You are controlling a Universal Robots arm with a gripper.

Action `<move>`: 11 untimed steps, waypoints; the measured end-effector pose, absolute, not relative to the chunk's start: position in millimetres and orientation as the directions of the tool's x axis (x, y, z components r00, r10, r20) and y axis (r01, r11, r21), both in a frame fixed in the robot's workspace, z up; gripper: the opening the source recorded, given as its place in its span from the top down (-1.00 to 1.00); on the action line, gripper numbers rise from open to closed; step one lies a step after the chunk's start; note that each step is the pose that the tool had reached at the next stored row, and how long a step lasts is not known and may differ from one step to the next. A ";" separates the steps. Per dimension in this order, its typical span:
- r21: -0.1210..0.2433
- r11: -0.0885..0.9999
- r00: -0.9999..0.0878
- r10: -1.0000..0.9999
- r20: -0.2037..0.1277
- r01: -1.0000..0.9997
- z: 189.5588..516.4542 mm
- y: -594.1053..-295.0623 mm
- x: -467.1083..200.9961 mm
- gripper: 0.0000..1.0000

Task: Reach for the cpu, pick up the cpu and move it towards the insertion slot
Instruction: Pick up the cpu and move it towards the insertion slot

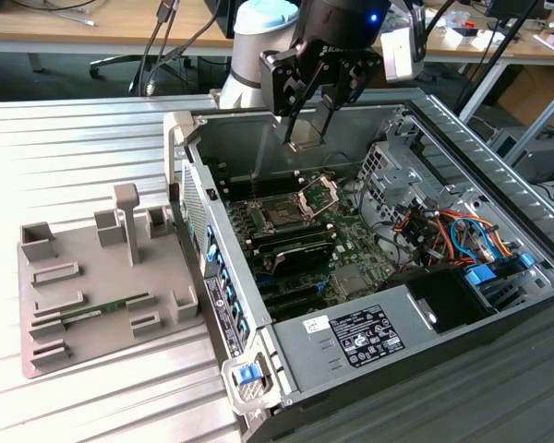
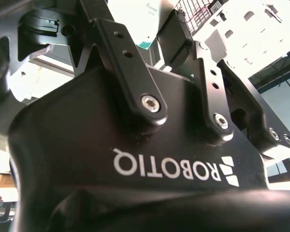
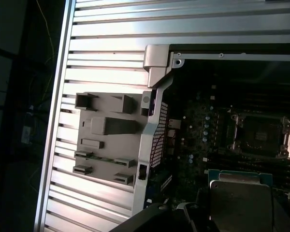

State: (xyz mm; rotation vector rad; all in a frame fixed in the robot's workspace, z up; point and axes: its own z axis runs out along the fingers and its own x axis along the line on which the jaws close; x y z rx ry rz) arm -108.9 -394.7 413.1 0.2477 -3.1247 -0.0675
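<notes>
My gripper (image 1: pixel 307 135) hangs above the open computer case, shut on the cpu (image 1: pixel 307 140), a small flat square chip held between its two black fingers. In the first wrist view the cpu (image 3: pixel 239 200) shows close up, with a silvery top and a thin coloured rim. The insertion slot (image 1: pixel 283 218) is a dark square socket on the motherboard, and its silver hinged frame (image 1: pixel 319 195) stands open. The slot lies below the held chip, toward the exterior view's left and nearer the camera. The first wrist view shows the insertion slot (image 3: pixel 259 136) a short way from the chip.
A grey fixture block (image 1: pixel 92 277) holding a green memory stick (image 1: pixel 106 309) rests on the ribbed metal table at the exterior view's left. The case wall (image 1: pixel 212 249) stands between it and the motherboard. A drive cage and coloured cables (image 1: pixel 443 231) crowd the case's right side.
</notes>
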 end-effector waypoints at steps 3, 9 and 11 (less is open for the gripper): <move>0.043 0.987 -0.987 -0.158 0.003 -0.157 413.1 -394.6 -106.9 -0.09; 0.043 0.987 -0.987 -0.158 0.003 -0.157 413.1 -394.7 -103.4 -0.09; 0.043 0.987 -0.988 -0.158 0.003 -0.157 413.1 -394.6 -102.5 -0.09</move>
